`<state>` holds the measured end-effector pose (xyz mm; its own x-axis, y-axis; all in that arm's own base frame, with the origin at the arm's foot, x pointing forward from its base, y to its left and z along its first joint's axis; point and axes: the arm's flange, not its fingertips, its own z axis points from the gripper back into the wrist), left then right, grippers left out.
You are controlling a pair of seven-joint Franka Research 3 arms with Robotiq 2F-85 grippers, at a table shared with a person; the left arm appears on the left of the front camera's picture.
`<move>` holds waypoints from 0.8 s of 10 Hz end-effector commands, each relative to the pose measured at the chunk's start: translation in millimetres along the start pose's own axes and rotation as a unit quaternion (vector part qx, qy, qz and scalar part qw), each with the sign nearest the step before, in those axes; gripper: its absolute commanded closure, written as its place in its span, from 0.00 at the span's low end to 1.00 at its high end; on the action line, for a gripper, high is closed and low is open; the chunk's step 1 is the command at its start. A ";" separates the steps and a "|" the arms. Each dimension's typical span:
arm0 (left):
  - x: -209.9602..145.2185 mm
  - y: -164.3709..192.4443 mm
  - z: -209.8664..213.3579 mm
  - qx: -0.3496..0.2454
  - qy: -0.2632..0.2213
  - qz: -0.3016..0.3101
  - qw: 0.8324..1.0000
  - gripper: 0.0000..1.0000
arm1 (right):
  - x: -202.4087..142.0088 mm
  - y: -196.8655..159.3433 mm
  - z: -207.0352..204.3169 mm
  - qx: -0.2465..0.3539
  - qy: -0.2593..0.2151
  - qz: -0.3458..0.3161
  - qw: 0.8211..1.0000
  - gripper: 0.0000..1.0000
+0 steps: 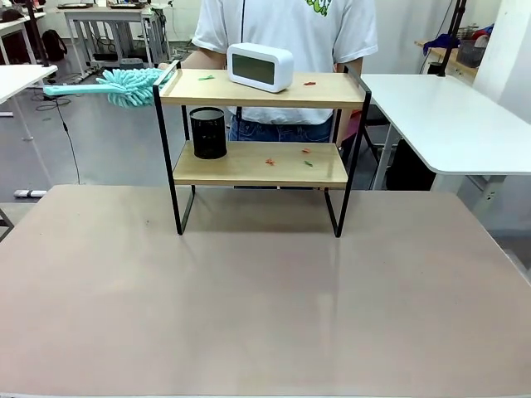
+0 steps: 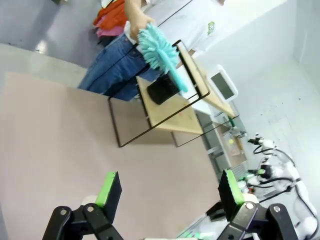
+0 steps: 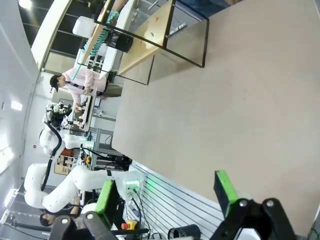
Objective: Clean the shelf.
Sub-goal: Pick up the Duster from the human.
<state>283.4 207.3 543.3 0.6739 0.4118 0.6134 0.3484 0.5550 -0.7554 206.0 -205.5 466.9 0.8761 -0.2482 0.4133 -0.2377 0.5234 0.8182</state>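
Note:
The shelf (image 1: 259, 164) stands at the far middle of the brown table, two light wooden boards in a thin black frame. Small red and green scraps (image 1: 270, 162) lie on both boards. A white clock (image 1: 260, 66) rests on the top board, and a black mesh cup (image 1: 208, 133) on the lower one. A person behind the shelf has a hand (image 2: 137, 22) at the fluffy end of a teal duster (image 1: 129, 84) by the top board's left corner. My left gripper (image 2: 168, 189) and right gripper (image 3: 165, 194) are open and empty, well short of the shelf (image 2: 170, 112) (image 3: 150, 45).
The brown table (image 1: 265, 290) stretches bare from the shelf to the near edge. A white table (image 1: 448, 116) stands at the back right and another white table (image 1: 21, 76) at the far left. The duster's handle (image 1: 62, 89) pokes out left past the shelf.

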 end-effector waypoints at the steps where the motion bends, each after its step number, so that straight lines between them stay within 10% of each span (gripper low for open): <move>1: 64.0 -7.7 -41.9 -0.030 0.048 0.076 0.995 0.00 | 3.0 1.2 2.1 0.006 -0.005 0.014 1.000 0.00; 8: 125.8 10.4 -235.5 -0.063 0.189 0.184 0.963 0.00 | 3.0 1.2 2.1 0.006 -0.005 0.014 1.000 0.00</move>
<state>524.9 94.2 543.9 0.9479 0.2503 0.1968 0.0994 0.3547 -0.9297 205.5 -207.2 468.2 0.8779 -0.2445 0.4117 -0.2362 0.5268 0.8165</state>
